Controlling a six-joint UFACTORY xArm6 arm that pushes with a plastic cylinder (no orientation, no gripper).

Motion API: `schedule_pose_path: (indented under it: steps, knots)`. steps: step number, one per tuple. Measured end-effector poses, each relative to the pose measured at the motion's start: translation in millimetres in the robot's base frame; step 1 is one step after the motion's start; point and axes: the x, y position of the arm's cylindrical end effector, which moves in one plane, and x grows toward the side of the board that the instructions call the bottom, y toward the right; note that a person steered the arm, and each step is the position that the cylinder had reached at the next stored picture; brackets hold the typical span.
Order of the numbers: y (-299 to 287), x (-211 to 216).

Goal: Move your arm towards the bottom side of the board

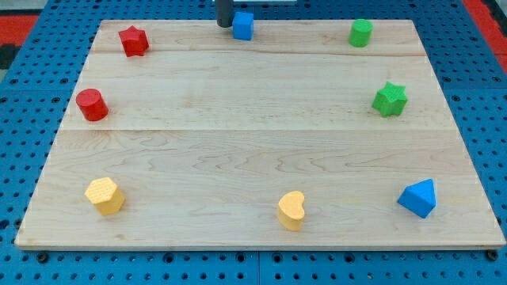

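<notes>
My tip point(225, 25) is at the view's top edge of the wooden board point(253, 142), just left of the blue cube point(243, 25) and close to touching it. A red star point(134, 40) lies at the top left and a red cylinder point(92, 104) at the left edge. A green cylinder point(360, 32) is at the top right and a green star point(390, 99) at the right. Along the view's bottom lie a yellow block point(104, 195), a yellow heart point(291, 210) and a blue triangular block point(418, 198).
The board rests on a blue perforated table point(483, 95). Red matting shows at the view's top corners point(24, 20).
</notes>
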Motion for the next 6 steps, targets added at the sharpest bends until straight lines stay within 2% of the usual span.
schedule_pose_path:
  steps: [2, 4, 5, 6]
  knots:
    - [18.6, 5.5]
    - [13.2, 37.9]
    - [35.8, 95.9]
    - [98.1, 182.0]
